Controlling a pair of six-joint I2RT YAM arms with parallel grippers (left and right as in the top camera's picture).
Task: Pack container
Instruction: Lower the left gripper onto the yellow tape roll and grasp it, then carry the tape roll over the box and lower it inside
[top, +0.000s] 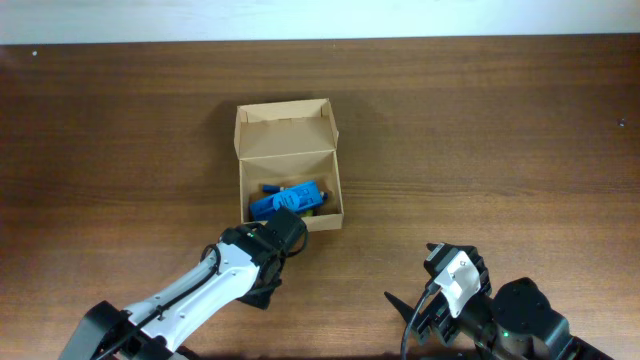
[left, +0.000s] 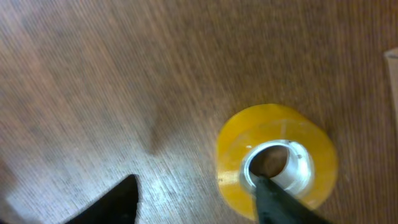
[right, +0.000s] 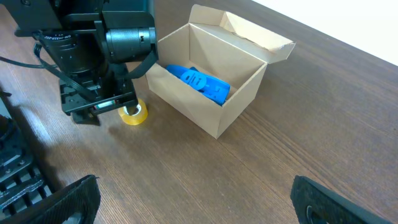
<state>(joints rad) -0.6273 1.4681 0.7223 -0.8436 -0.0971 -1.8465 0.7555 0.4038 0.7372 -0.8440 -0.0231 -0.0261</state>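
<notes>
Step in hand, as I read it: pick the tape roll (left: 273, 121) off the table (top: 500, 120) and drop it into the container (right: 242, 102).

- Container sits mid-table, lid flap folded back, a blue item (right: 199, 82) already inside. The roll lies flat just beside the front wall nearest the left arm.
- To do it well: pinch the roll's wall squarely, lift straight up to clear the rim, then release over the free space beside the blue item. Don't nudge the box.
- Left gripper (left: 196, 186): jaws part-open, over the roll's wall. One finger (left: 273, 193) is above the roll, the other outside with a gap to the roll. Nothing clamped yet.
- Right gripper (right: 194, 186): jaws wide, empty, parked well apart from the box.
</notes>
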